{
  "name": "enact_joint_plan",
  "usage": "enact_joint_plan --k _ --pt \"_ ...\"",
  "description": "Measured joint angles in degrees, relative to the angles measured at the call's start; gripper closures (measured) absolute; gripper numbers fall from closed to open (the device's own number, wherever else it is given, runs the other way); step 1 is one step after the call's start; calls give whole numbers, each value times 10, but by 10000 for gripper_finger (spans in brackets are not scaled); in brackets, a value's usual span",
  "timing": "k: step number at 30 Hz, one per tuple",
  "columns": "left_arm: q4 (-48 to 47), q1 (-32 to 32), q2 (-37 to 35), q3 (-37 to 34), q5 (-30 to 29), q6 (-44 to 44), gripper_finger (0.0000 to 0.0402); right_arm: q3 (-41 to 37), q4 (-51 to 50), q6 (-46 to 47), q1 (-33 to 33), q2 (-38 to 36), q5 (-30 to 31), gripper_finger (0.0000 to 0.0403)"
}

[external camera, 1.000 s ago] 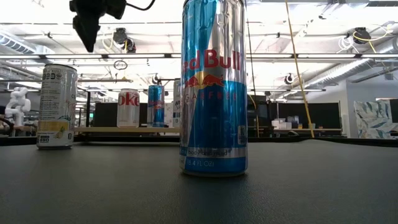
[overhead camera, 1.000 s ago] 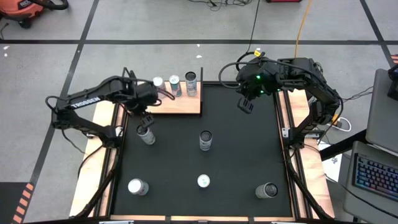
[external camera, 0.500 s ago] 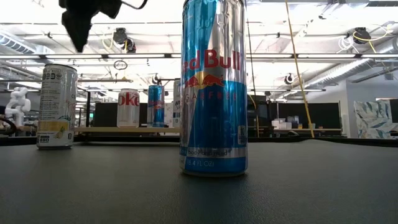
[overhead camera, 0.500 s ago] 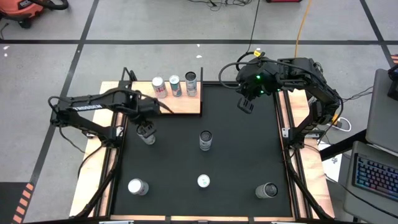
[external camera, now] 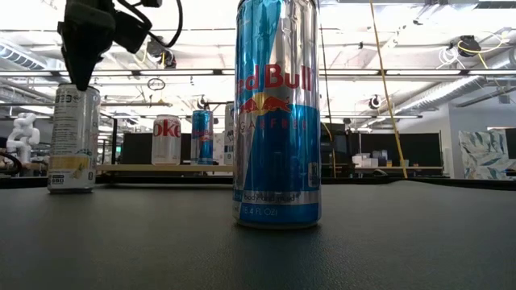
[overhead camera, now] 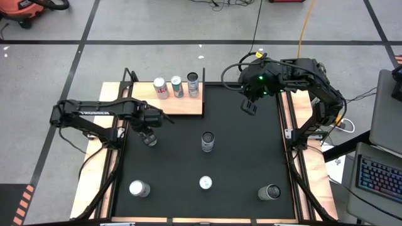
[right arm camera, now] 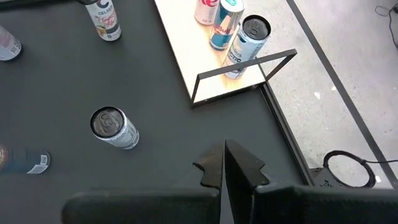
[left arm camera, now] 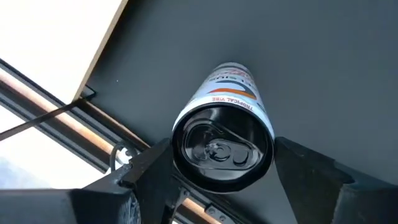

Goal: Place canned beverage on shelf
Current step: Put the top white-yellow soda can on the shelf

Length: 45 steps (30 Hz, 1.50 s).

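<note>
A white can with a black top (overhead camera: 149, 139) stands upright on the black mat, near its left edge. It also shows in the left wrist view (left arm camera: 233, 93) and in the low view (external camera: 73, 137). My left gripper (overhead camera: 148, 132) is open right above it, pointing down. Its two fingers (left arm camera: 149, 171) stand on either side of the can's top without plainly touching it. The light-wood shelf (overhead camera: 182, 105) lies at the far left and bears three upright cans (overhead camera: 177, 86). My right gripper (right arm camera: 224, 155) is shut and empty above the mat's far right part (overhead camera: 250, 108).
More cans are on the mat: one in the middle (overhead camera: 207, 141), a tall blue Red Bull can (external camera: 276, 113) near the front, one at the near left (overhead camera: 138, 188) and one at the near right (overhead camera: 270, 192). The shelf has thin black uprights (right arm camera: 242, 65).
My left gripper has gone from the shelf's near edge toward the table's near edge and down, and now stands over the white can's top. The cans have kept still.
</note>
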Motion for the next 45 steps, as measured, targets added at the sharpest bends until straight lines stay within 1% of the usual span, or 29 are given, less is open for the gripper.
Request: enact_joint_plan --k 10,16,21,28,33,38,41,45 --pt "38 0 1 -2 10 2 140 0 0 -1 0 0 0 403" --pt "45 0 1 -2 11 36 141 0 0 8 0 0 -1 403" --pt "45 0 1 -2 12 66 153 0 0 12 0 0 -1 403" --pt "44 0 1 -2 11 138 166 0 0 12 0 0 -1 403" --pt "29 0 2 -2 10 227 167 0 0 12 0 0 -1 403" --pt "18 0 -3 -3 7 284 168 0 0 12 0 0 -1 403" --pt "20 1 -5 -3 5 301 169 0 0 12 0 0 -1 403" --pt "20 0 -5 -3 -2 301 168 0 0 12 0 0 -1 403"
